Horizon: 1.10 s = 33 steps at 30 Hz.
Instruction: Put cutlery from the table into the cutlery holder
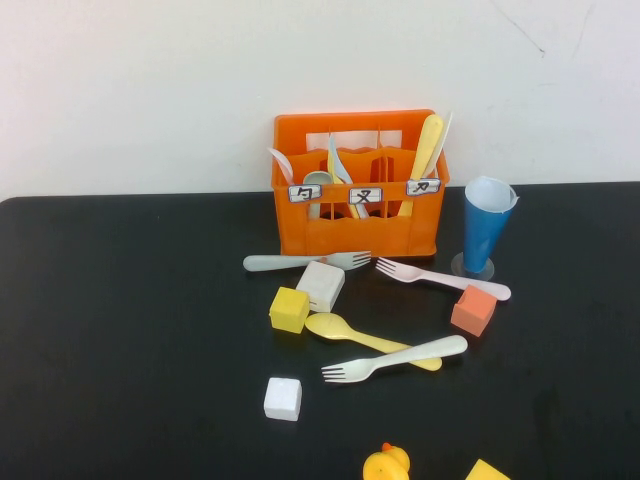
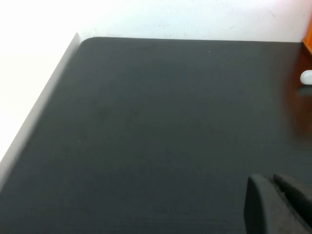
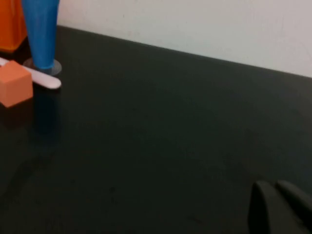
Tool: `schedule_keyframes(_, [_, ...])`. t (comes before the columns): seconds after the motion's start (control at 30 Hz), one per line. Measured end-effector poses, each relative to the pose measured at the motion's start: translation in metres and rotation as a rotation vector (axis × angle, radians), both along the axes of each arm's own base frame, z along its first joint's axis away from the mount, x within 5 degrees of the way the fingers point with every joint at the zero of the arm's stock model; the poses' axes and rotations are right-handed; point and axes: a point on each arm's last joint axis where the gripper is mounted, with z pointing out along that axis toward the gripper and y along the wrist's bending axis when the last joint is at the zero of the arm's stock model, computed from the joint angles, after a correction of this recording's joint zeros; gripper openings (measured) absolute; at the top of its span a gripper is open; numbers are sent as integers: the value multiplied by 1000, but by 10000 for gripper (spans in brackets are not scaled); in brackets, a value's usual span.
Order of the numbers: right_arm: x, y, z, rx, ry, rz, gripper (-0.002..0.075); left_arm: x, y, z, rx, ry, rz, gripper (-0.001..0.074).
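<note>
While the matte black worktop (image 1: 120, 330) meets a white wall, the left gripper (image 2: 280, 207) and right gripper (image 3: 280, 207) hover over bare surface; both have their fingers closed. Four cutlery pieces (image 1: 385, 362) lie well away, before the orange cutlery holder (image 1: 358, 190).

My feeds are evenly and brightly lit, with soft light from above. On the matte table (image 1: 120, 330) shadows are faint, and I see a dull orange reflection beside the cutlery holder (image 1: 358, 185). The left gripper (image 2: 280, 207) and right gripper (image 3: 282, 209) show as dark, defocused shapes at their frame edges. Both wrist views look soft and slightly hazy; the wall washes out white.
</note>
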Motion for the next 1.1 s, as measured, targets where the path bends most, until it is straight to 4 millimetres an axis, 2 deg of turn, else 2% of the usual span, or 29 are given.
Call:
schedule_keyframes(0.3, [0, 3, 0, 3, 0, 65, -2, 0, 0, 0, 0, 0, 0, -1])
schedule_keyframes(1.1, [0, 3, 0, 12, 2, 65, -2, 0, 0, 0, 2, 0, -1, -1])
